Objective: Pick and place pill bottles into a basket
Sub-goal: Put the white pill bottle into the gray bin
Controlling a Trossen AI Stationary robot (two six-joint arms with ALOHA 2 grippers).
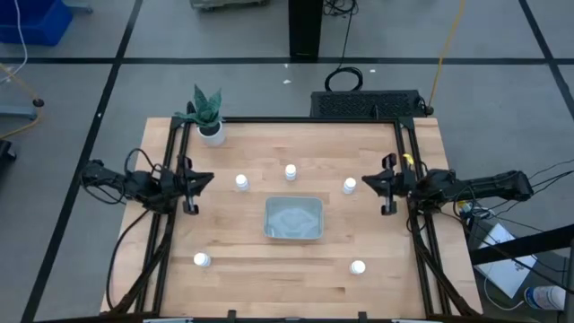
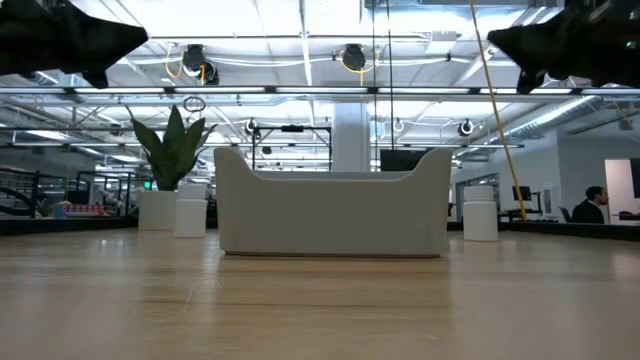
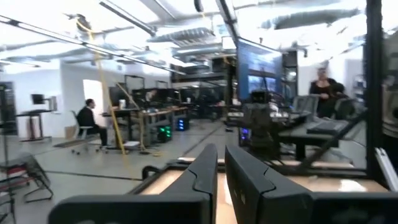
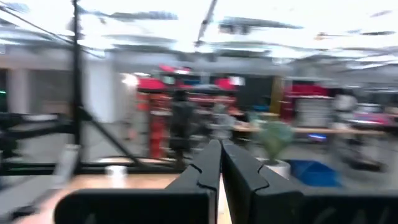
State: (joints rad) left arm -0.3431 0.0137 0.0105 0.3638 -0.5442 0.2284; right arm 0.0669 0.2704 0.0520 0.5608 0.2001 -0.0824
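Note:
The pale grey tray (image 1: 293, 218) sits in the middle of the table; in the low view (image 2: 330, 205) it stands broadside. Three white pill bottles stand beyond it at the far left (image 1: 242, 182), far middle (image 1: 291, 172) and far right (image 1: 350, 186). Two more stand nearer the front edge, at left (image 1: 202, 260) and right (image 1: 358, 267). My left gripper (image 1: 210, 179) hovers at the table's left edge, shut and empty, its fingers showing in the left wrist view (image 3: 222, 154). My right gripper (image 1: 364, 179) hovers at the right edge, shut and empty, as the right wrist view (image 4: 221, 150) shows.
A white pot with a green plant (image 1: 209, 118) stands at the table's far left corner. Black frame rails (image 1: 405, 170) run along the table's left, right and far edges. People sit and stand in the room beyond the table.

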